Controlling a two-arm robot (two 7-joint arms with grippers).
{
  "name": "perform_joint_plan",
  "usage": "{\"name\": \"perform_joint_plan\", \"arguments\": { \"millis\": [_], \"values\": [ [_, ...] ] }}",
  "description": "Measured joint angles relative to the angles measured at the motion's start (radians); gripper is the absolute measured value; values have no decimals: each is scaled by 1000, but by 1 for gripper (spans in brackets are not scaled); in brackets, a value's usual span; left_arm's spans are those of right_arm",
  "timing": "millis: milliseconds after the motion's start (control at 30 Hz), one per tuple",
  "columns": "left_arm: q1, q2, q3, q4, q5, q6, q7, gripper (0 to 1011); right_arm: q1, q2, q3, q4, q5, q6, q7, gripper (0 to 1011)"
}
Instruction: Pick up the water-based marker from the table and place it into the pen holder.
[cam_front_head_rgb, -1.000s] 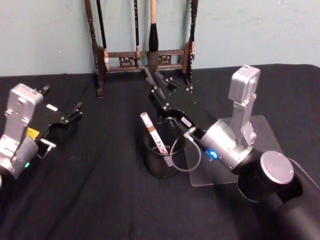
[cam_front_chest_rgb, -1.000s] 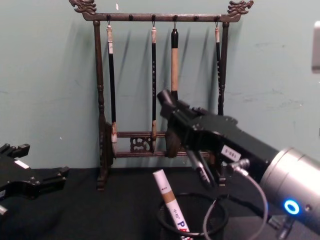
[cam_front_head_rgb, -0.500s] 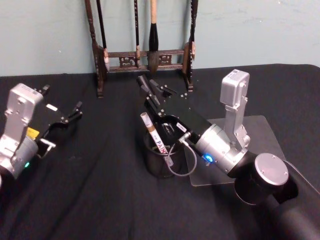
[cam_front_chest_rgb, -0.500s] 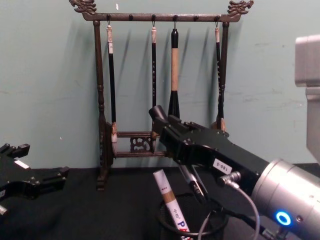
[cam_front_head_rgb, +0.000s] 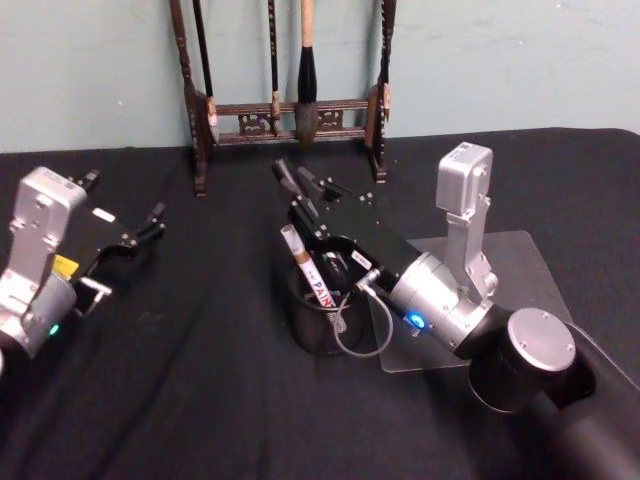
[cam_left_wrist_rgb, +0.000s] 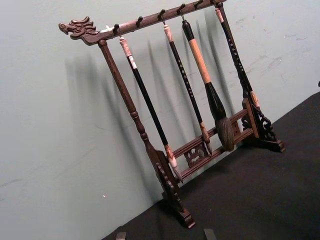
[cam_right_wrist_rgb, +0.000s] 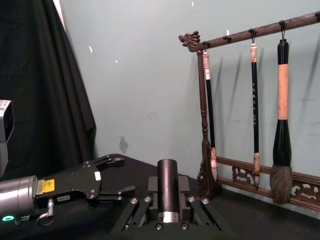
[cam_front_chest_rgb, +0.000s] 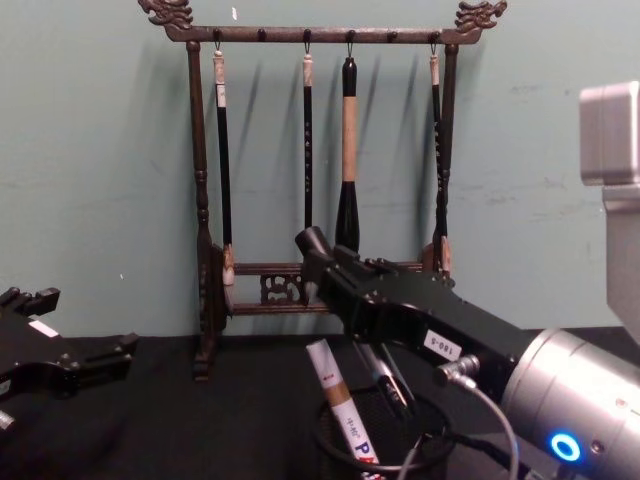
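Jaws, right: closed on the water-based marker (cam_right_wrist_rgb: 168, 190), a dark cylinder that stands upright between them in the right wrist view; the right gripper (cam_front_head_rgb: 295, 178) reaches forward over the pen holder (cam_front_head_rgb: 318, 335).
Jaws, left: apart and holding nothing; the left gripper (cam_front_head_rgb: 152, 225) is parked low over the desk (cam_front_head_rgb: 200, 400), well apart from the holder.
Marker position: in the chest view a dark shaft slants down from under the right gripper toward the holder's mouth; whether its lower end is below the rim cannot be told.
Holder contents: a white paint pen (cam_front_head_rgb: 305, 262) leans out over the rim toward the robot's left, taking up that part of the opening.
Step in hand (judged): lowering the marker into the holder and releasing it.
Good practice: bring the lower end well inside the rim, on the side away from the white paint pen, before the jaws part; a release from too high would probably let the marker strike the rim and tip out onto the desk.
Release: part the jaws only a little at first, so that the marker slides down rather than being knocked sideways.
Cable: a grey loop (cam_front_head_rgb: 345, 345) hangs from the right gripper in front of the holder's wall; a straight upward retreat seems least likely to hook it on the rim and pull the cup over.
Background: the brush rack (cam_front_head_rgb: 290, 108) stands behind, near the gripper's tips; a forward overshoot is to be avoided.
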Motion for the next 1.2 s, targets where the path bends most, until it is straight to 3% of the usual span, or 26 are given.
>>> {"name": "perform_joint_plan", "arguments": {
  "millis": [800, 900, 1200],
  "values": [
    [0, 0, 0, 0, 0, 0, 0, 1001, -3, 4, -6, 0, -4, 9, -9, 237],
    [0, 0, 0, 0, 0, 0, 0, 1001, -3, 4, -6, 0, -4, 9, -9, 282],
    [0, 0, 0, 0, 0, 0, 0, 1001, -3, 3, -5, 0, -3, 9, -8, 586]
  ]
}}
